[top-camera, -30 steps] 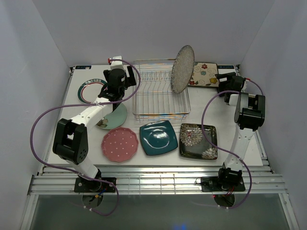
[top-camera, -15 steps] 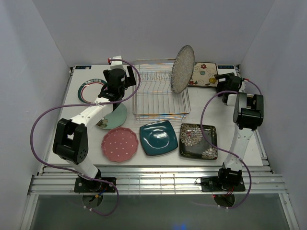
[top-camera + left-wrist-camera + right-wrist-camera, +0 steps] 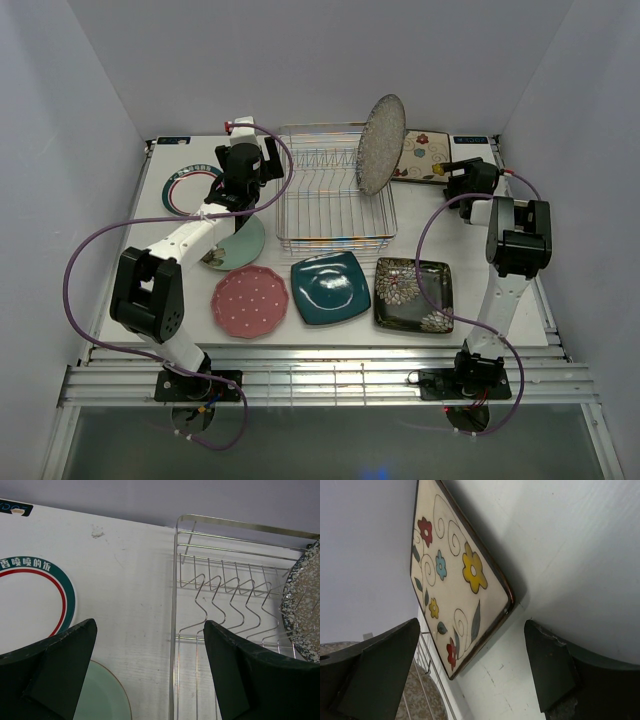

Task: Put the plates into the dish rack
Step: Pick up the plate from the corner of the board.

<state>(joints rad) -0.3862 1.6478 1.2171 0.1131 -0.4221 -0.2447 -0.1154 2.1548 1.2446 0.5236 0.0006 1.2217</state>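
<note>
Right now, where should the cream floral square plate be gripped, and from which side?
Probably the rim at its near right corner, coming from the right, where the right gripper is open. The cream floral square plate lies flat with a raised edge; the dish rack crowds its left.

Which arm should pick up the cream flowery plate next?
The right one. The right gripper is open right beside the cream floral plate, its jaws facing the plate's corner. The left gripper is open too, but across the dish rack.
</note>
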